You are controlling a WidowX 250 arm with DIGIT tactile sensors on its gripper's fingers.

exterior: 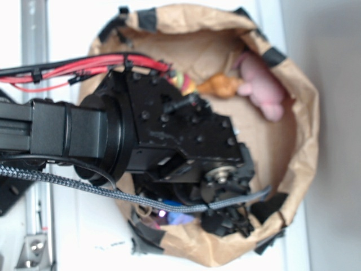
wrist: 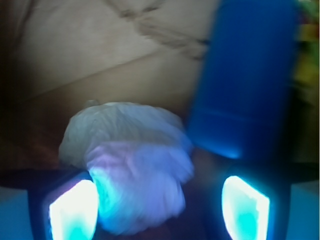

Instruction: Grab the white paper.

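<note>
From the wrist view I see my gripper [wrist: 159, 202] spread wide with the white paper [wrist: 131, 165] between its jaws, hugging the left finger [wrist: 72, 210], and I judge the blue bottle [wrist: 247, 75] touching its right edge could get pinched or toppled if I drift right while closing.

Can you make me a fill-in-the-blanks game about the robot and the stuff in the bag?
1. The white paper sits between the gripper fingers, which are ____.
2. The tall bottle beside the paper is ____.
3. Everything lies inside a brown paper ____.
4. The soft toy far from the gripper is ____.

Answers: open, blue, bag, pink
</note>
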